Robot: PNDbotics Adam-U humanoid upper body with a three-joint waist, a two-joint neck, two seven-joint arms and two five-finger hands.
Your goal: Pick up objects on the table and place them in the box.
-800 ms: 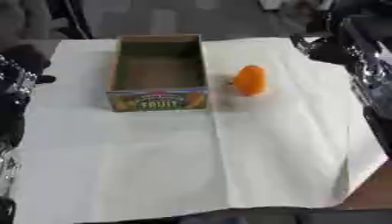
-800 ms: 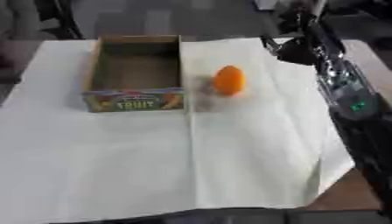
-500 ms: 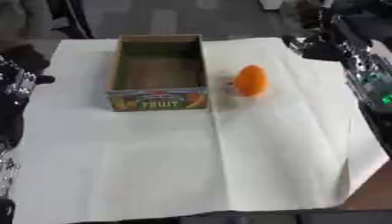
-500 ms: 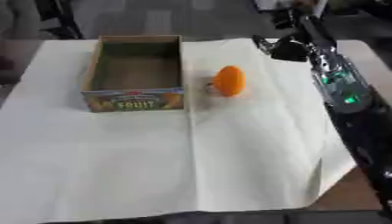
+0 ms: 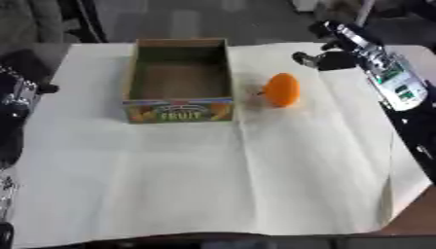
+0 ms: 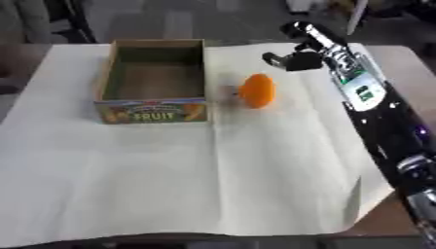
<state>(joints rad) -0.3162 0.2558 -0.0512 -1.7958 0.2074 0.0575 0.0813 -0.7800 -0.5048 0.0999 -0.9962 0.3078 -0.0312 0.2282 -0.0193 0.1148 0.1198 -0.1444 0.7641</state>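
Right hand (image 6: pixel 294 59): held above the far right part of the counter (image 5: pixel 213 185), at the end of a black and silver arm that enters from the right side. The view of it is blurred; its fingers appear spread wide apart and hold nothing, though this reading is not certain.

Smooth orange rounded fruit-shaped object (image 5: pixel 282 90): lies on the white cloth-covered counter, near the right hand's fingers, on their left and toward the robot. It is apart from the fingers and not touched by them.

Open brown cardboard box with a coloured "FRUIT" label on its front wall (image 5: pixel 179 111): stands further left of the right hand's fingers, beyond the orange object. The object lies just beside the box's right wall, outside it. The inside of the box shows only its brown floor.

Left hand (image 5: pixel 15 104): a dark shape at the left edge of the left eye view, well apart from box and object. Whether its fingers are apart or together cannot be told.
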